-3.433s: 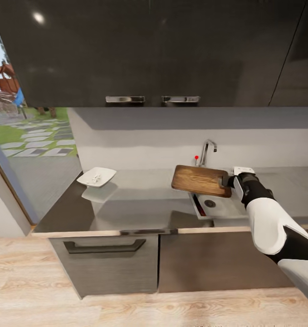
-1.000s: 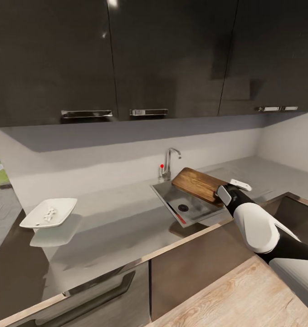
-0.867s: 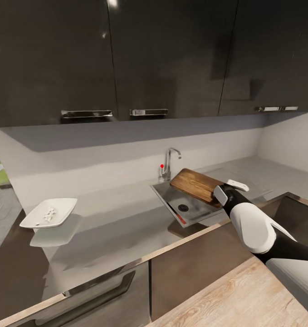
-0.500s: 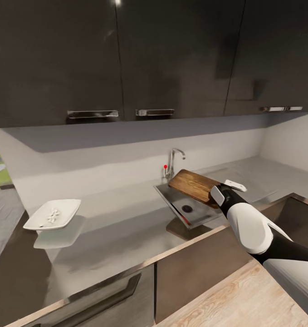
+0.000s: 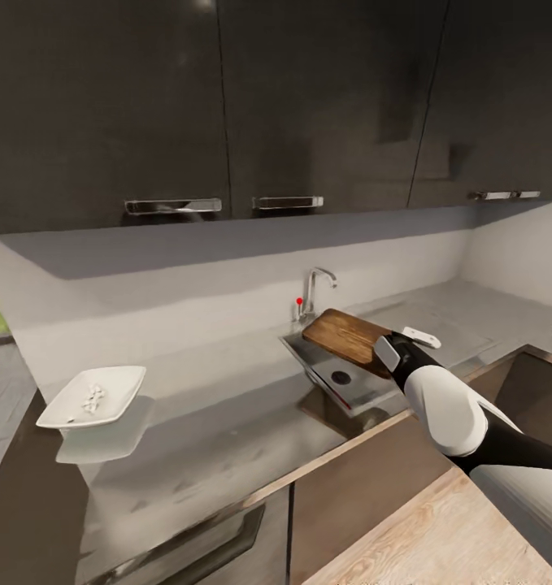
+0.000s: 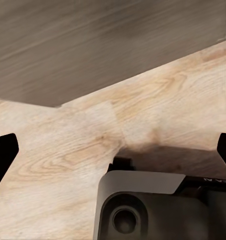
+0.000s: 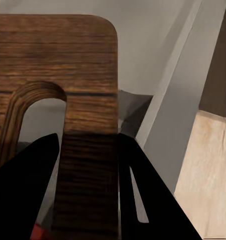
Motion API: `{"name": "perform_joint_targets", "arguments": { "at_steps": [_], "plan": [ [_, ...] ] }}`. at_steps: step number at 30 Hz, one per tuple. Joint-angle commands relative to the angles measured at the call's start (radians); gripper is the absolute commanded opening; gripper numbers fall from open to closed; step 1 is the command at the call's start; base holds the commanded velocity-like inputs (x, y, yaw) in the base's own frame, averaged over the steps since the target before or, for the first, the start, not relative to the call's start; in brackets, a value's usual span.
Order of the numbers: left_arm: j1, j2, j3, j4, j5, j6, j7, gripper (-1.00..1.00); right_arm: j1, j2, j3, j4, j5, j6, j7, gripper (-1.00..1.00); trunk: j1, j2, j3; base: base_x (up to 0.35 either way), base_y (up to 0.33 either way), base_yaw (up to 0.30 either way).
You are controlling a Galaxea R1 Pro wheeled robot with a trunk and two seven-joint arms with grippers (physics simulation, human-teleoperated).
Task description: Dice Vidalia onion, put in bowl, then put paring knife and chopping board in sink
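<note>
So we've got the right gripper (image 5: 387, 351) clamped on the brown wooden chopping board (image 5: 347, 336), held above the grey steel sink (image 5: 350, 382); left gripper's spread apart.

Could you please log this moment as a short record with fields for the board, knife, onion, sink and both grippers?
board: chopping board held above the sink, not yet in it
knife: red-handled paring knife lying in the sink along its left wall
onion: white diced pieces in the bowl on the countertop
right gripper: fingers either side of the board's handle strip
left gripper: open, over wood floor
</note>
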Motion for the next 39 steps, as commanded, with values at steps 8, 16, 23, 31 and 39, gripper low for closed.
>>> {"name": "perform_joint_targets", "arguments": {
  "at_steps": [8,16,23,31,39],
  "plan": [
    [-0.002,0.000,-0.001,0.004,0.007,-0.007,0.000,1.00,0.001,0.017,-0.004,0.000,-0.084,0.009,-0.011,-1.00,0.000,-0.001,0.004,0.001,0.001,-0.247],
    [-0.002,0.000,-0.001,0.004,0.007,-0.007,-0.001,1.00,0.003,0.039,-0.004,0.050,-0.097,-0.033,-0.015,-1.00,0.000,-0.001,0.011,0.000,0.000,-0.150],
    [-0.002,-0.001,-0.001,0.004,0.007,-0.007,-0.002,1.00,0.003,0.046,0.000,0.083,-0.099,-0.071,-0.069,-1.00,0.000,-0.001,0.011,0.000,0.000,-0.008],
    [-0.002,-0.003,-0.002,0.004,0.007,-0.007,-0.002,1.00,0.003,0.072,0.000,0.078,-0.100,-0.071,-0.202,-1.00,0.000,-0.001,0.011,0.000,0.000,0.000],
    [-0.002,-0.003,-0.002,0.005,0.007,-0.007,-0.002,1.00,0.002,0.118,-0.002,0.064,-0.098,-0.068,-0.253,-1.00,0.000,-0.001,0.011,0.000,0.000,0.000]
  ]
}}
